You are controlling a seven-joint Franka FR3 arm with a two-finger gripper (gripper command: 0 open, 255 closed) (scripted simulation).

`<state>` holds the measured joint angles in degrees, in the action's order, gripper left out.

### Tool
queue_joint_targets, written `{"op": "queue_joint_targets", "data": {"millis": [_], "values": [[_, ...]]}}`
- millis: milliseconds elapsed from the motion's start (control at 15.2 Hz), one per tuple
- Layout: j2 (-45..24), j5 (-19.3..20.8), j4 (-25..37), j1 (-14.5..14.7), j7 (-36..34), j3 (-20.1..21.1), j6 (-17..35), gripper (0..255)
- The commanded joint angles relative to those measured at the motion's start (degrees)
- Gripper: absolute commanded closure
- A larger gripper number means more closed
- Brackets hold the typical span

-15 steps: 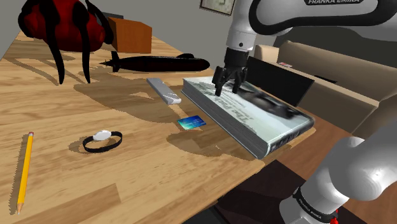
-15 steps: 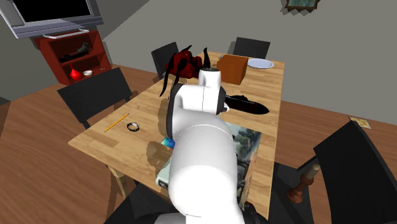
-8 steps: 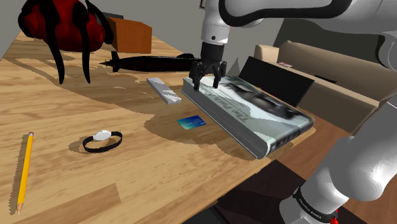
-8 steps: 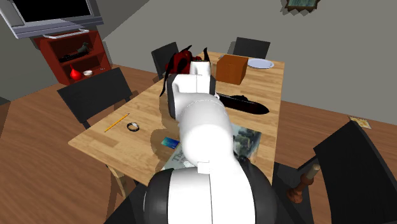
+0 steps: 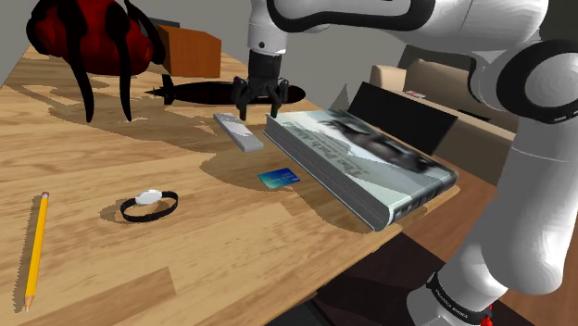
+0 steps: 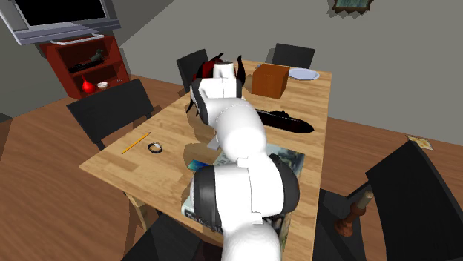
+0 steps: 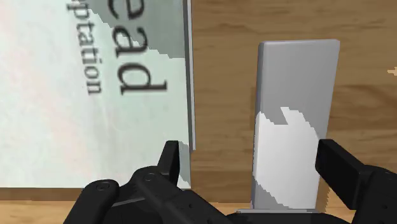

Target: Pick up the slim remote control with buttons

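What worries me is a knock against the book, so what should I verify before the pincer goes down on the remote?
1. The black pincer is open: ok, its fingers stand apart.
2. The slim grey rectangular remote lies flat and free on the wooden table: ok.
3. The remote's narrow width runs along the closing line: ok.
4. The remote is centred between the fingers: not ok, it sits close by one finger.
5. Clearance from the large pale-covered book: not ok, the other finger seems to hang over its edge.
6. Height left above the remote: cannot tell.
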<state>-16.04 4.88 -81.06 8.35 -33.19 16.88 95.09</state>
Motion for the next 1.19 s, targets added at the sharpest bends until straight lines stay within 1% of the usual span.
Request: {"op": "queue_joint_targets", "data": {"millis": [0,66,132,594,726,792,1122], "values": [[-6.1,1.5,7.1,2.0,-2.0,0.4,0.9,0],[-9.1,2.5,11.6,3.0,-2.5,0.4,-0.5,0],[-9.5,2.5,12.2,3.2,-2.6,0.3,-0.7,0],[-8.6,2.3,5.0,2.5,-2.7,0.2,5.7,0],[-8.6,2.3,5.0,2.5,-2.7,0.2,5.7,0],[-8.6,2.3,5.0,2.5,-2.7,0.2,5.6,255],[-8.5,2.3,5.0,2.5,-2.7,0.2,5.6,255]]}}
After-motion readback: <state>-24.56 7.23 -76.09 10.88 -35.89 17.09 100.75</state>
